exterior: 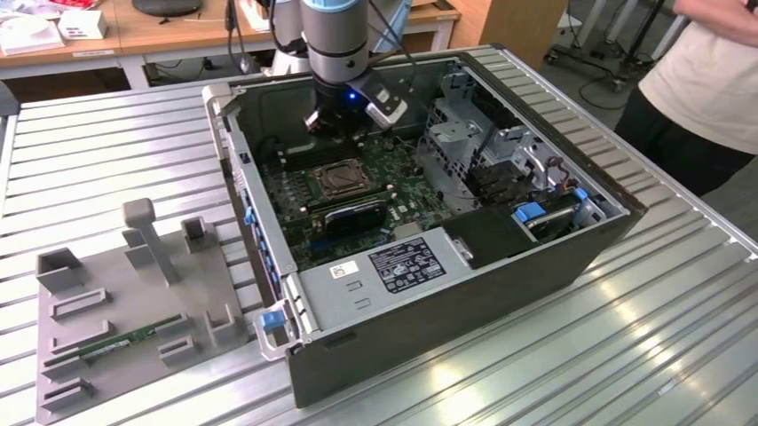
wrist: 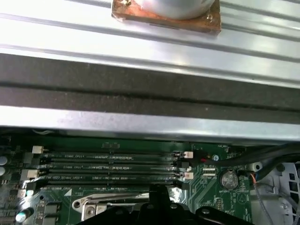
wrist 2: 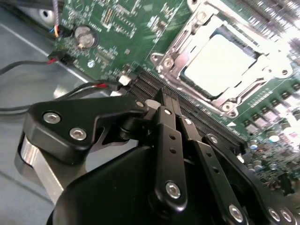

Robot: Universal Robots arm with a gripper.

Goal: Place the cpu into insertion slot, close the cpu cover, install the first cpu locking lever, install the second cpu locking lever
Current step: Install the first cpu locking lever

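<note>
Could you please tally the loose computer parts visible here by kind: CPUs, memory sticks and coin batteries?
cpu: 1
memory stick: 1
coin battery: 1
Total: 3

Exterior view: high, angled down onto open computer case (exterior: 450, 222) on worktop (exterior: 106, 151), moderately far. Both wrist views: close, inside case, sharing the green motherboard (wrist 2: 117, 42) and memory slots (wrist: 110, 166).

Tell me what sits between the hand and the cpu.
In the second wrist view, long black memory slots on the green board lie between the hand and the cpu.
</note>
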